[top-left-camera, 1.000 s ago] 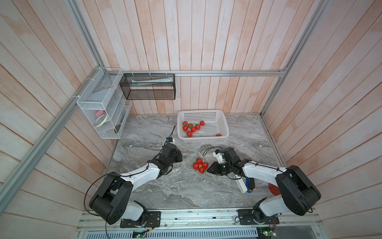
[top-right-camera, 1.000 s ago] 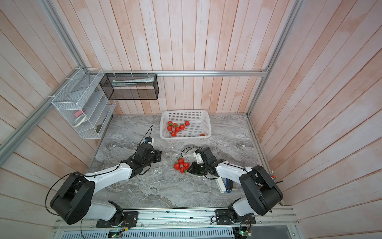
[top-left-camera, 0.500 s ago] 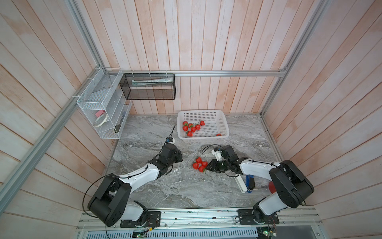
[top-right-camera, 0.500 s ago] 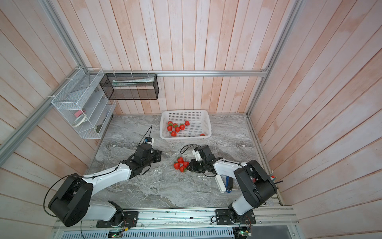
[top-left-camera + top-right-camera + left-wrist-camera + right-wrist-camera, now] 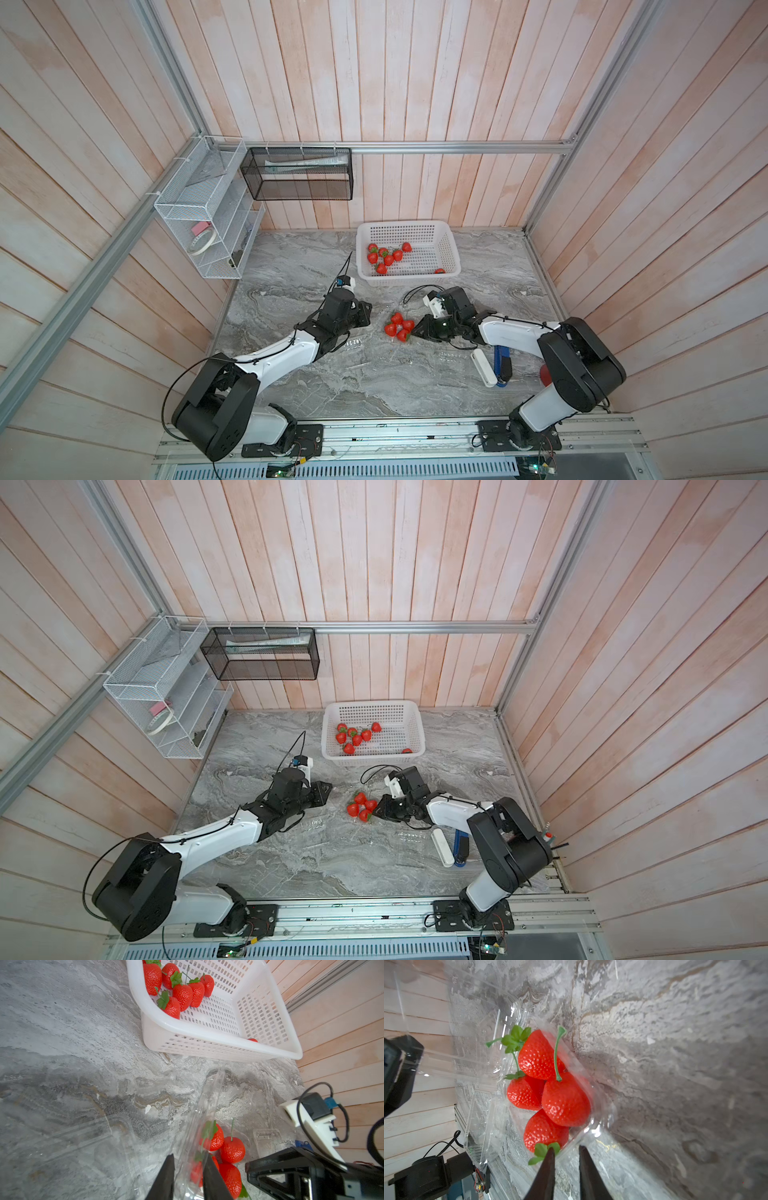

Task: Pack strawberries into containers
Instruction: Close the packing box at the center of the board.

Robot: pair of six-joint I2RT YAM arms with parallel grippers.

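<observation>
Closing step: L gripper (image 5: 188, 1158) fingers (image 5: 165, 1184) narrowly apart astride lid (image 5: 209, 1095) of full container (image 5: 601, 1095), R gripper (image 5: 566, 1148) same at rim (image 5: 588, 1136), pinch unclear; next, fold lid shut.

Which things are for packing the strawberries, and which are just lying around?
For the job: the white basket, the loose strawberries in it, the clear box, the four packed strawberries inside.
Just lying about: the white stick, the blue thing beside it, the tape roll, the black mesh bin.
</observation>
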